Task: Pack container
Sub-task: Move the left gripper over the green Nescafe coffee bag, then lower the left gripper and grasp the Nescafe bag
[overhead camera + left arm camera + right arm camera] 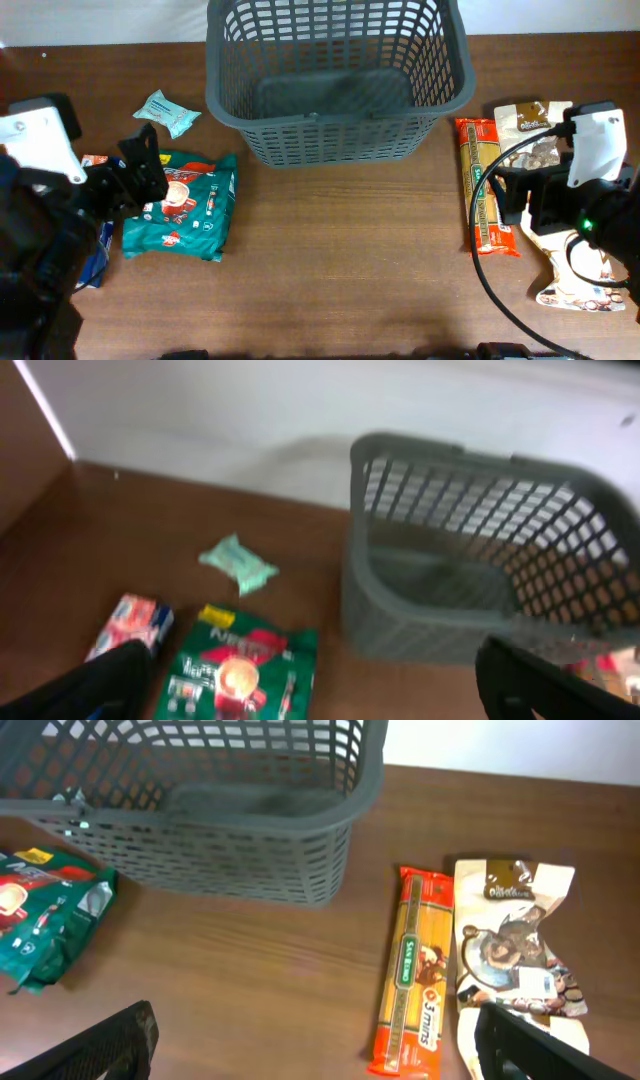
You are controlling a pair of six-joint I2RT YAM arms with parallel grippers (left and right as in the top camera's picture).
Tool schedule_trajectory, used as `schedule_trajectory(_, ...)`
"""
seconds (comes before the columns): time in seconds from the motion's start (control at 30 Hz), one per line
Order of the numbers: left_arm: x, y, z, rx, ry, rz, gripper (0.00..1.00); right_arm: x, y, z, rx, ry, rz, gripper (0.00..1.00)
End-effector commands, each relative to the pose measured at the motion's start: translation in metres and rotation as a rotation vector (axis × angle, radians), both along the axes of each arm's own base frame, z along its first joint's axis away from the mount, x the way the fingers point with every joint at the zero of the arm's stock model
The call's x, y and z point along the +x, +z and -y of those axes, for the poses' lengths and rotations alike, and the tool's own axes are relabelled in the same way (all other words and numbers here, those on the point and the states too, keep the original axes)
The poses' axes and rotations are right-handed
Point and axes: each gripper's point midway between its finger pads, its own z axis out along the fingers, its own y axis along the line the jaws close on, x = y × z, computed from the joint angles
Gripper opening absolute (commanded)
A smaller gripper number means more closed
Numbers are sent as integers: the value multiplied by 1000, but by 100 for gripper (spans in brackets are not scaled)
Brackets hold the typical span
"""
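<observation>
The container (330, 135), a dark grey lattice basket, stands at the back centre with nothing visible inside; it also shows in the left wrist view (420, 610) and the right wrist view (200, 850). A green packet (185, 205) lies left of it on the table. My left gripper (150, 170) hovers at that packet's left edge, open and holding nothing (320, 700). An orange pasta packet (490, 190) and a brown-white pouch (530, 125) lie to the right. My right gripper (505, 195) is open and empty above them (320, 1050).
A small mint-green packet (167, 112) lies left of the basket. A red-white packet (130, 625) sits beside the green one, partly under my left arm. The right arm's black cable (480, 250) loops over the table in front of the pasta.
</observation>
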Motion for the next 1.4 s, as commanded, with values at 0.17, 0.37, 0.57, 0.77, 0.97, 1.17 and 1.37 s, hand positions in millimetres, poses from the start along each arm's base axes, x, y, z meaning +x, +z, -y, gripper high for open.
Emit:
schedule_trajectory(0.17, 0, -66, -21, 51, 90, -325, 93, 6, -14, -3, 9, 19, -79, 99)
schedule_trajectory(0.37, -5, -146, -20, 10, 108, -772, 99, 15, -28, -3, 13, 19, -147, 99)
schedule_trajectory(0.57, 30, -191, -17, 72, -4, -942, 99, 15, -42, -3, 17, 19, -222, 99)
schedule_trajectory(0.77, 74, -229, -17, 126, -82, -986, 99, 11, -46, -3, 18, 19, -248, 99)
schedule_trajectory(0.97, 92, -270, -17, 143, -136, -1072, 99, 10, -46, -3, 18, 19, -252, 99)
schedule_trajectory(1.17, 91, -315, 2, 71, -199, -1117, 99, 10, -47, -2, 15, 16, -251, 99)
schedule_trajectory(1.37, 64, -354, 18, 76, -236, -1219, 99, 11, -46, -1, 9, 13, -248, 99)
